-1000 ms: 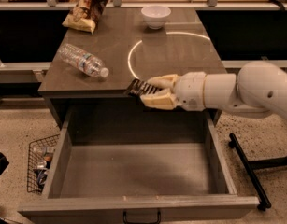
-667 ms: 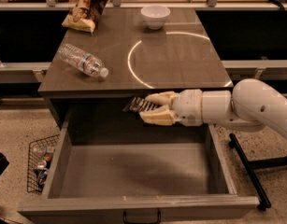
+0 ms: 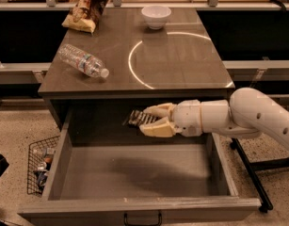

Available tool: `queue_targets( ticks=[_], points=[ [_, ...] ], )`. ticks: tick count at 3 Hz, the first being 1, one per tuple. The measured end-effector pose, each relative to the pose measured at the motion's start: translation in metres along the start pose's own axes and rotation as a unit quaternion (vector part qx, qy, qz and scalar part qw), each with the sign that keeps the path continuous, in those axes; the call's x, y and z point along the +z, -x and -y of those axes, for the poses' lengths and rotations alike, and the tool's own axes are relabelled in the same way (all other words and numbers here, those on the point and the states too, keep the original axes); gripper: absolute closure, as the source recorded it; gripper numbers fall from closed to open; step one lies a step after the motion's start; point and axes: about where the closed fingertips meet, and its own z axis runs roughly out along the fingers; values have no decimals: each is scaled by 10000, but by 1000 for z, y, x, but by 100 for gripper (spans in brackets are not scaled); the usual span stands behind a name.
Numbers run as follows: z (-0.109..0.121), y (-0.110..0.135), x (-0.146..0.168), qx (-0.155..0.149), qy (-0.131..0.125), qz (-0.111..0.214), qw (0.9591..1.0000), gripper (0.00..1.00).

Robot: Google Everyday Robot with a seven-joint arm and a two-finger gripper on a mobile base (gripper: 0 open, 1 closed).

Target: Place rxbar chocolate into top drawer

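1. Containers

- The top drawer (image 3: 58, 166) is pulled out across the lower half of the frame. Its front panel runs along the bottom edge and carries a small black handle (image 3: 141, 219). The grey drawer floor is visible from the left wall to the right wall, with a soft shadow near its middle.
- The black wire basket (image 3: 36, 160) stands on the speckled floor at lower left, just beside the drawer's left wall. It holds several small packaged items, which cannot be identified.
- The white bowl (image 3: 156, 16) sits upright at the top centre, on the far part of the countertop (image 3: 191, 65). What is inside it cannot be made out.

2. Tool and task item

- The gripper (image 3: 145, 121) is at the centre of the frame, reaching in from the right on a white arm (image 3: 257, 117). Its two cream fingers (image 3: 158, 110) are clamped on the rxbar chocolate (image 3: 136, 118).
- The bar points to the left (dark wrapper, pale stripes). It is held in the air below the countertop's front edge, over the rear part of the drawer and apart from the drawer floor.

3. Edges and clearance

- The upper finger lies just under the countertop's front edge. The right drawer wall passes beneath the arm.
- The water bottle (image 3: 83, 61) lies on its side at the left of the countertop, near the left edge. The chip bag (image 3: 87, 6) lies at the upper left. Both are well apart from the gripper.
- A black stand leg (image 3: 250, 173) runs along the floor to the right of the drawer.
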Motion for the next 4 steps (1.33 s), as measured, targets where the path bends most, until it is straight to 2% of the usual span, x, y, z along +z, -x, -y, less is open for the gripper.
queue_targets(
  ticks=[1,2,4],
  points=[
    [-9,-31,21,281,82,-374,9989,100],
    [-23,-80,59,648,341,-380,9966,100],
    [-36,-137,101,1047,513,-71,9932,100]
  ],
)
